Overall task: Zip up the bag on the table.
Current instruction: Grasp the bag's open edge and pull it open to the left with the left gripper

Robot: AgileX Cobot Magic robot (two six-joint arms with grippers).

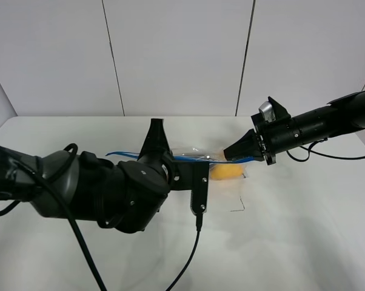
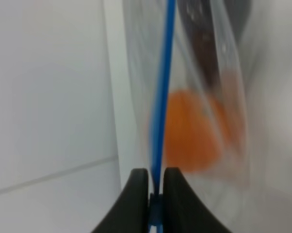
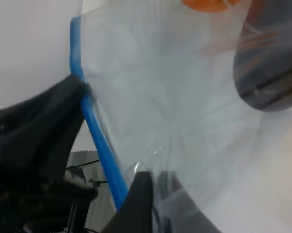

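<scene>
The bag [image 1: 194, 156] is held up over the table [image 1: 304, 230] between my two grippers, its blue zipper strip [image 1: 185, 159] running along the top. A yellow fruit [image 1: 226, 172] shows at its lower right. My left gripper [image 1: 153, 144] is shut on the zipper strip [image 2: 160, 97]; in the left wrist view [image 2: 156, 175] the strip runs straight out between the closed fingers, with an orange fruit [image 2: 189, 131] and a dark purple one [image 2: 204, 53] beyond. My right gripper [image 1: 232, 151] is shut on the bag's right end; the right wrist view [image 3: 155, 183] shows it pinching clear plastic [image 3: 175, 97] beside the blue strip [image 3: 98, 141].
The bulky left arm [image 1: 103, 188] and its cable [image 1: 188, 260] cover the table's front left. A faint pencilled outline [image 1: 240, 203] marks the tabletop under the bag. White wall panels stand behind the table's far edge.
</scene>
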